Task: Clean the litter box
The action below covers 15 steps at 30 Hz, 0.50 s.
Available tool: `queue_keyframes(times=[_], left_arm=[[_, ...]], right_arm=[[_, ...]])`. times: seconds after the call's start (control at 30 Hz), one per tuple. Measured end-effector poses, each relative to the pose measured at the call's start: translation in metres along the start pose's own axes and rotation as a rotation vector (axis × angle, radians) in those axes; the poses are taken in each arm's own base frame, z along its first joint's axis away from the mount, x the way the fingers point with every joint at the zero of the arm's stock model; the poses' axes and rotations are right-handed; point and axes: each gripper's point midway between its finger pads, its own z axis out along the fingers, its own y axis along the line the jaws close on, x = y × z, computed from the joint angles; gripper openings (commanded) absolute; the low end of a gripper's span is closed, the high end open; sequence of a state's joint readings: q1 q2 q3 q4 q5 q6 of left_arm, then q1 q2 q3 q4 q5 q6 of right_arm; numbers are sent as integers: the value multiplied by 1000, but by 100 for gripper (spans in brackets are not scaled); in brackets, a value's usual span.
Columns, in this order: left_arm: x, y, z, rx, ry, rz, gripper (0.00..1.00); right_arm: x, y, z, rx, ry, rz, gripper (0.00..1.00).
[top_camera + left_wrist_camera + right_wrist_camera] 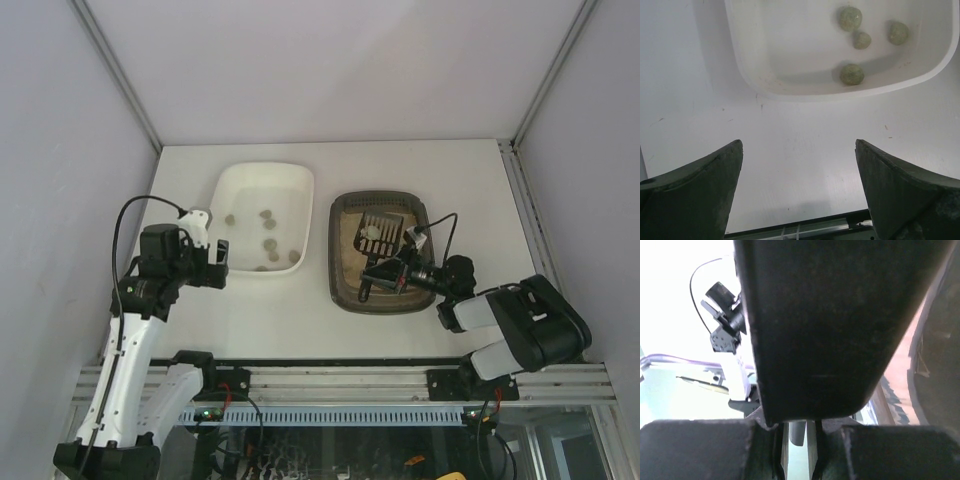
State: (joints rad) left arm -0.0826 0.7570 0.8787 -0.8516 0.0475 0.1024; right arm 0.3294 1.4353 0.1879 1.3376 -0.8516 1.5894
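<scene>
Over the litter box (343, 288), the right gripper (388, 270) is clamped on a black slotted scoop (392, 226) carrying a pale clump (372, 233). The left gripper (797, 150) hangs with fingers wide apart near the white tray (228, 180). Both containers sit side by side on a white table (420, 165) enclosed by pale panels (300, 60). The box is dark and translucent with rounded corners, and holds beige litter (350, 242).

From above and behind the arm bases: looking steeply down, far enough back to take in the whole desk (260, 320), white tray (262, 218) and litter box (380, 250). From the left wrist: close, facing down past its own jaws at desk and one end of the tray, both shared with the overhead. From the right wrist: hard up against the dark scoop (830, 330), glimpsing the left arm (722, 310) beyond.
</scene>
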Motion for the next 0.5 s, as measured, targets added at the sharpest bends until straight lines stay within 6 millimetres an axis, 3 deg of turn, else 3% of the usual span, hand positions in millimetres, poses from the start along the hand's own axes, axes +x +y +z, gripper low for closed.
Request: queue_keyframes(times=[0.07, 0.23, 0.4, 0.5], left_arm=[[-1, 0, 0, 3, -6, 1, 97], [-2, -2, -1, 20, -17, 8, 97], [-3, -3, -2, 29, -22, 13, 97], [-3, -3, -2, 28, -22, 12, 97]], right_arm=[[6, -3, 3, 0, 37, 11, 0], [-10, -14, -1, 26, -14, 73, 0], [6, -14, 4, 19, 51, 73, 0], [-1, -13, 2, 16, 31, 69, 0]])
